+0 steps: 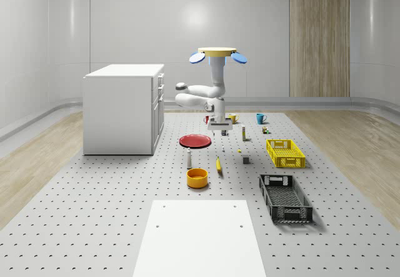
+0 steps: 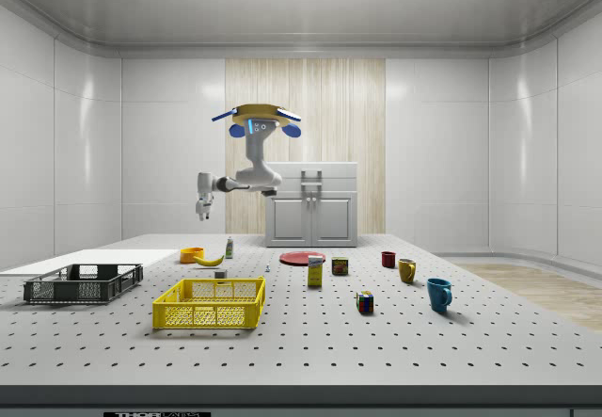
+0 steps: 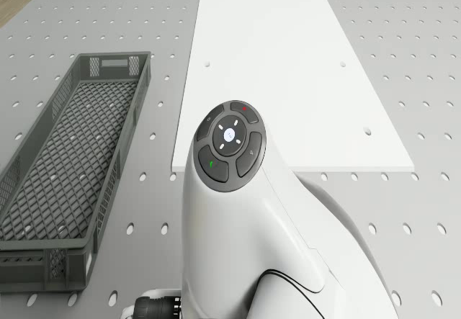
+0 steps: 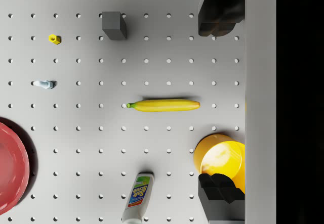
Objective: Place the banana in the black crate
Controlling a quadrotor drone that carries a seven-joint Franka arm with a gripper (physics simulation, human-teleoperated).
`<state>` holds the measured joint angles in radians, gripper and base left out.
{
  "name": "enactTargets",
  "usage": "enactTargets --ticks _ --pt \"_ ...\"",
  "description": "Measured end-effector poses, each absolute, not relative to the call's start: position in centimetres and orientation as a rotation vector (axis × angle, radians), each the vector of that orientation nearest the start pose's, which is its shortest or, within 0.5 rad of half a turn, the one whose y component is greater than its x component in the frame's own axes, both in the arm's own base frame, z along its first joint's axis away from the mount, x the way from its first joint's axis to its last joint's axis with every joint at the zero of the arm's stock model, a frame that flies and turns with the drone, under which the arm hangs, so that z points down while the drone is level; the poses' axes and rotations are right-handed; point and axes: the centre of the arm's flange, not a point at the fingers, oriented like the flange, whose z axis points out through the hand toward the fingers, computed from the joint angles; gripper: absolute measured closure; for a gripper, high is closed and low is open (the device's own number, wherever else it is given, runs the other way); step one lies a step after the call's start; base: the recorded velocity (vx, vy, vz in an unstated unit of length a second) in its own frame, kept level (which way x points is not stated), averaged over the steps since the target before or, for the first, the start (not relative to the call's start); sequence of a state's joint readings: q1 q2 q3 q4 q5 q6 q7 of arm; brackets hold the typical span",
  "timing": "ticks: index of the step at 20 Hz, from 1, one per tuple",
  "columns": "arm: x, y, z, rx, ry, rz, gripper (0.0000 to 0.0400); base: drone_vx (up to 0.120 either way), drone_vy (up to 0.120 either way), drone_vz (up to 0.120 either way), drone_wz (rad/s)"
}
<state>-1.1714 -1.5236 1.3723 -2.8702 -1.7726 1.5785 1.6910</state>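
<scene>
Hovering high above the desk (image 1: 94, 227), I am holding my hand (image 1: 217, 129) over the banana, fingers (image 4: 220, 11) spread apart and gripping nothing. The wrist view is revealing one banana (image 4: 163, 105) lying flat beside one orange bowl (image 4: 221, 155); the drone view is showing one black crate (image 3: 65, 168), well apart.

The banana (image 1: 219, 164) lies beside the bowl (image 1: 197, 177), apart from the crate.
</scene>
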Motion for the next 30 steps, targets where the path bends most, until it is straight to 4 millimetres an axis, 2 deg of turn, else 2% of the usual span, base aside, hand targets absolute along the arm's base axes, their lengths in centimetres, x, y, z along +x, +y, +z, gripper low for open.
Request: enactTargets --ticks 20,22,28,30 --pt "30.68 0.00 49.07 0.001 -0.002 0.786 0.0000 0.120 0.000 0.000 0.000" --pt "30.68 0.00 49.07 0.001 -0.002 0.786 0.0000 0.100 -0.100 0.000 0.000" --pt "30.68 0.00 49.07 0.001 -0.002 0.786 0.0000 0.000 0.000 0.000 0.000" --pt "30.68 0.00 49.06 0.001 -0.002 0.786 0.0000 -0.120 0.000 0.000 0.000"
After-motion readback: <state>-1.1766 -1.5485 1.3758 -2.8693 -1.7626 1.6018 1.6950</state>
